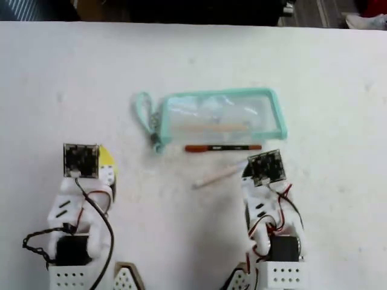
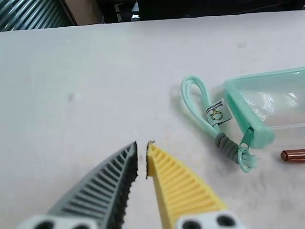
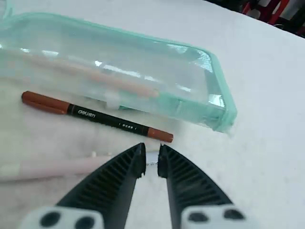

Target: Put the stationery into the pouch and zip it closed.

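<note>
The left gripper (image 2: 142,151), one finger grey and the other yellow, hangs over the bare white table (image 1: 60,72) with its ridged tips drawn nearly together and nothing between them. Just beyond it lies the mint-green wrist loop (image 2: 194,102), bound with a grey knot to a corner of the pouch (image 2: 267,102). The right gripper (image 3: 151,155) has black fingers, likewise almost closed with only a sliver of gap. It sits low over one end of a pale pencil (image 3: 52,167), which lies slantwise on the table and shows through that gap but is not clamped. Just past the tips a pen (image 3: 95,117), black in the barrel and reddish-brown at both ends, lies alongside the long near edge of the pouch, very close to it. The pouch is flat and oblong, with clear walls and a mint-green border. It rests mid-table, between and ahead of the two arms. A wooden pencil (image 3: 95,76) shows through its clear side.
</note>
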